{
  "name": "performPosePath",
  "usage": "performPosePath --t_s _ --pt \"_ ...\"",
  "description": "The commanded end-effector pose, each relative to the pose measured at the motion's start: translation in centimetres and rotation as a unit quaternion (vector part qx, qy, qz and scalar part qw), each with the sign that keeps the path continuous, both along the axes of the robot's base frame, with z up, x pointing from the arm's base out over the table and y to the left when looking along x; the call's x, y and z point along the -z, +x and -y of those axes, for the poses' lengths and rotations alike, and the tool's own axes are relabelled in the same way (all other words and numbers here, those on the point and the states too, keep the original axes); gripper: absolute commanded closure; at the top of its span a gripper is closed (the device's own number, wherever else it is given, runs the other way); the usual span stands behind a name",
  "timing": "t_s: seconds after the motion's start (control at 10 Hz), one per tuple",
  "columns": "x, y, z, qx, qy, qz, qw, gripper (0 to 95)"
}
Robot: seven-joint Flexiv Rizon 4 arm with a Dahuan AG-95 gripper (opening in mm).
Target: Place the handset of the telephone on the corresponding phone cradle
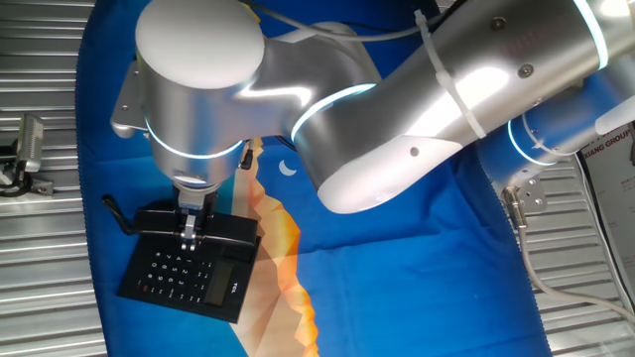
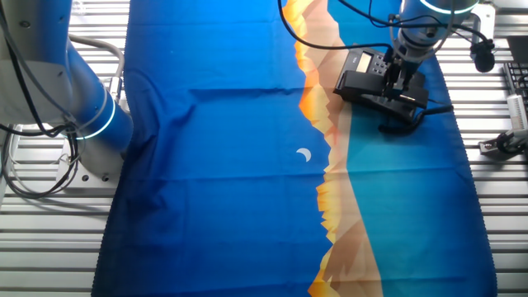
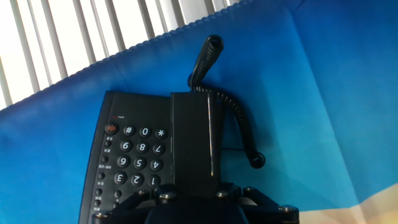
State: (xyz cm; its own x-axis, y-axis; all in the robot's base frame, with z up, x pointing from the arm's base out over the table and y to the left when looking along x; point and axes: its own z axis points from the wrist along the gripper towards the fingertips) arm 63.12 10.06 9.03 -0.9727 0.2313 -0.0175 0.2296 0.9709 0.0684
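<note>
The black telephone base (image 1: 179, 273) lies on the blue cloth, keys up; it also shows in the other fixed view (image 2: 359, 64) and the hand view (image 3: 134, 155). The black bar-shaped handset (image 3: 196, 134) lies along the base's cradle side, lined up with it, and covers the cradle. It also shows in both fixed views (image 1: 233, 230) (image 2: 406, 101). Its coiled cord (image 3: 239, 121) loops out beside it. My gripper (image 1: 189, 236) (image 2: 394, 82) (image 3: 194, 186) stands straight above, its fingers against the handset's two long sides. I cannot tell if the handset rests fully in the cradle.
The blue cloth with an orange band (image 1: 283, 268) covers a slatted metal table (image 1: 40, 258). A metal clamp (image 1: 25, 154) sits at the left edge. A grey tool (image 2: 499, 142) lies off the cloth. The arm's base (image 2: 91, 124) stands at the right side.
</note>
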Motion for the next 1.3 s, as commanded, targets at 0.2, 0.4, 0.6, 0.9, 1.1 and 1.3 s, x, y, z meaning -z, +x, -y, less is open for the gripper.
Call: performPosePath --t_s 0.2,0.4,0.6,0.9,1.1,1.3 --pt "0.03 0.03 0.02 -0.02 -0.006 0.002 0.9998 95.0" --pt "0.03 0.03 0.02 -0.018 -0.005 0.003 0.9998 95.0" --pt "0.03 0.03 0.02 -0.015 -0.001 0.001 0.9999 95.0" --pt "0.03 0.03 0.02 -0.018 0.0 0.001 0.9998 95.0" --pt "0.03 0.03 0.02 -0.011 0.003 0.002 0.9999 95.0" --pt "0.03 0.03 0.02 0.013 0.009 0.002 0.9999 95.0"
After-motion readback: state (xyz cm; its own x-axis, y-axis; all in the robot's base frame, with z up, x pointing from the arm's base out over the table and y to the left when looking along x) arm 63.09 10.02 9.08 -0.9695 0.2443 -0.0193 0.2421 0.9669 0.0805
